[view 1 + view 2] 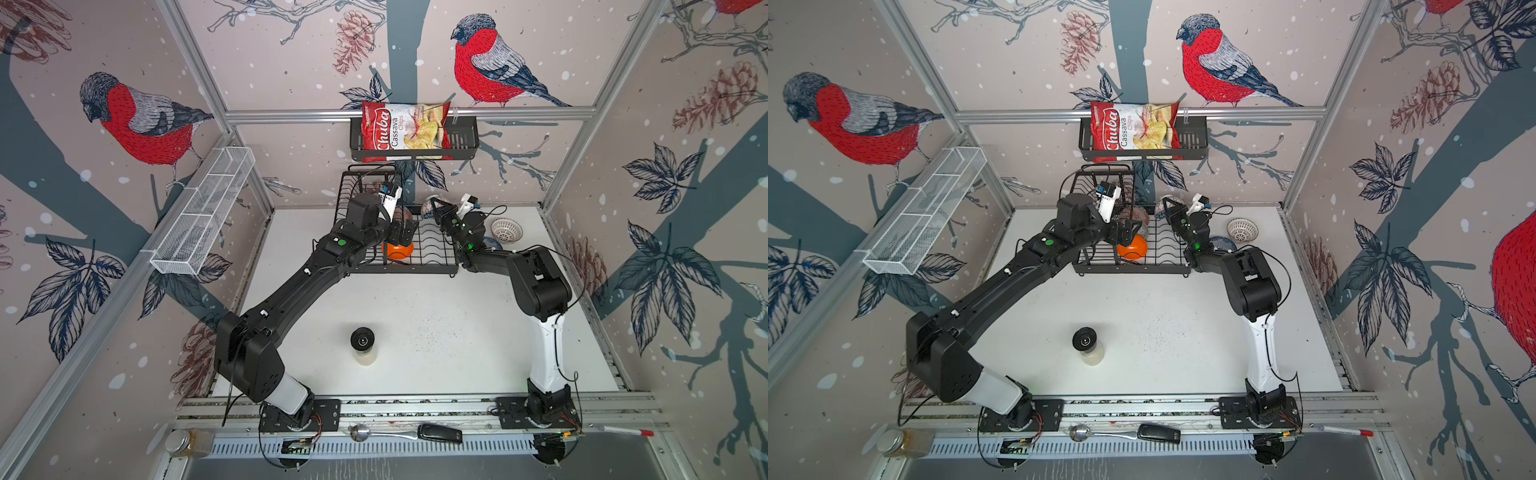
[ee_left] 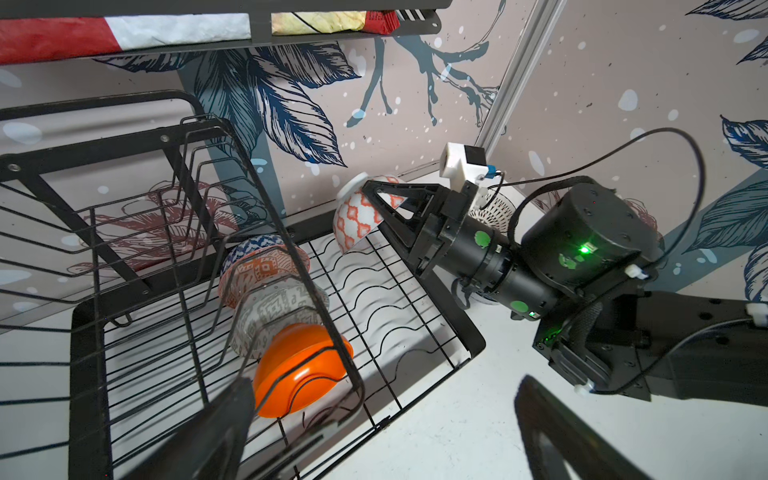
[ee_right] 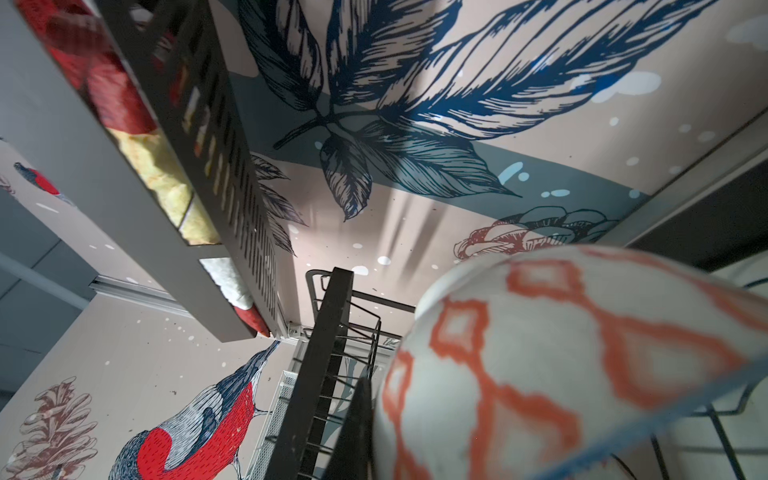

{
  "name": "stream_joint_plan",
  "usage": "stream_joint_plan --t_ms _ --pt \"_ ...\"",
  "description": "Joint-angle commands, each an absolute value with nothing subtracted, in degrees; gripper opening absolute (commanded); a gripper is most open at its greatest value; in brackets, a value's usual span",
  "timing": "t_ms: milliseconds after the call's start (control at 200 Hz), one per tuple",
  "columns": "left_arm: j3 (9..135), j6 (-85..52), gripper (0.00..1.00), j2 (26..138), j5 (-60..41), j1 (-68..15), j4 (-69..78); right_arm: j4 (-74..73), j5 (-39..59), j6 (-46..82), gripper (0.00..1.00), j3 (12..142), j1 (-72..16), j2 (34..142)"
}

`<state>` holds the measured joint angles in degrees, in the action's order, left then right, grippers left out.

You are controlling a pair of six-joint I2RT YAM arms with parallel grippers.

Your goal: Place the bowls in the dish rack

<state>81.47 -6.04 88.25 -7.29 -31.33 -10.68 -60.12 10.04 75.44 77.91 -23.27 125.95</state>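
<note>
Jaws of the right gripper [image 2: 369, 192] pinch the orange-white bowl [image 2: 356, 222] above the dish rack's [image 2: 471, 332] far edge. The left gripper [image 1: 404, 235] hangs spread wide.

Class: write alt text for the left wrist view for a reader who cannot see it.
The right gripper holds an orange-white bowl by its rim at the dish rack's lower tray. Three bowls stand on edge there in a row: plain orange, grey, blue-orange.

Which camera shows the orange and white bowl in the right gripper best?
The left wrist view: most of the orange and white bowl shows, tilted, with the right gripper pinching its rim over the dish rack. The right wrist view gives only a blurred close-up; both top views show just a sliver.
</note>
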Motion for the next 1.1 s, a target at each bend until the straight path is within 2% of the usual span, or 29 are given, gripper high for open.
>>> stream_joint_plan --t_ms 0,1096 --pt "81.1 -6.3 0.97 88.0 -7.6 -31.3 -9.5 -60.8 8.0 76.6 0.0 80.7 -23.5 127.9" --pt "81.2 -6.5 0.98 87.7 -8.2 -30.4 -9.4 -57.3 3.0 79.8 0.0 93.0 -24.1 140.5"
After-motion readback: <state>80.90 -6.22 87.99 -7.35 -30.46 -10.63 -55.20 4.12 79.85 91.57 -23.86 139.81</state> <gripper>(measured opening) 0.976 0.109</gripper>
